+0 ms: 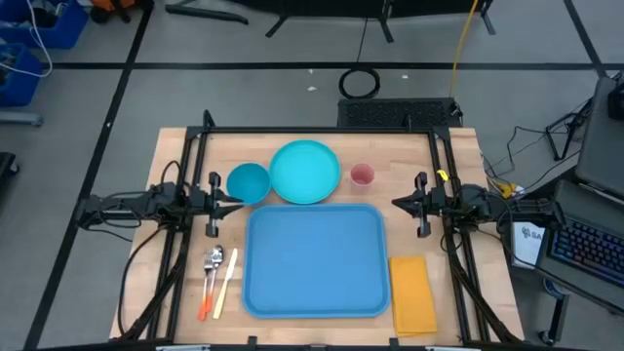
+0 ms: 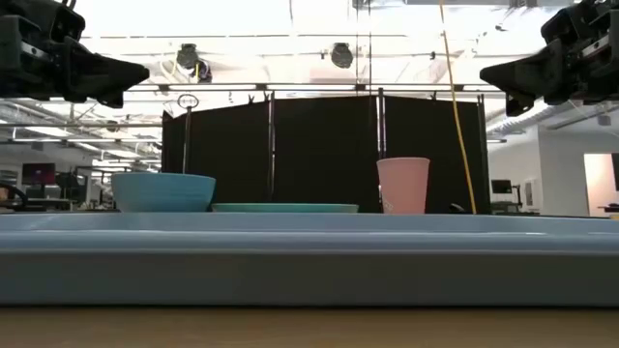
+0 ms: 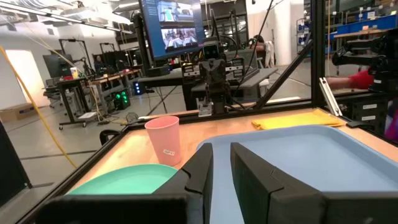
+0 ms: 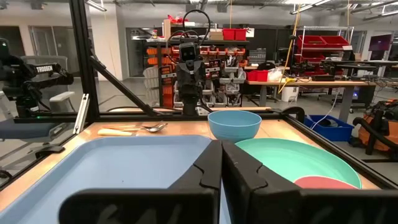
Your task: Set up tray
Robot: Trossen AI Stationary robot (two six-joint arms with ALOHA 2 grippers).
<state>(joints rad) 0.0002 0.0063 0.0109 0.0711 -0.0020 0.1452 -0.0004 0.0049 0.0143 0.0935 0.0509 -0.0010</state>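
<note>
The tray [image 1: 314, 261] was laid empty at mid-table, between and below the raised left gripper [image 1: 234, 197], fingers slightly apart on nothing, and right gripper [image 1: 398, 203], fingers together. "TROSSEN" could be read on an arm.

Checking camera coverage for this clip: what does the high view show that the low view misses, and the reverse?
Only the high view shows the yellow napkin right of the tray, the cutlery left of it, and the tray's bare floor. Only the low view shows the top of the black partition and ceiling lights beyond the table. Both show the blue tray, blue bowl, turquoise plate, pink cup, and the left hand and right hand held off the table at either side.
</note>
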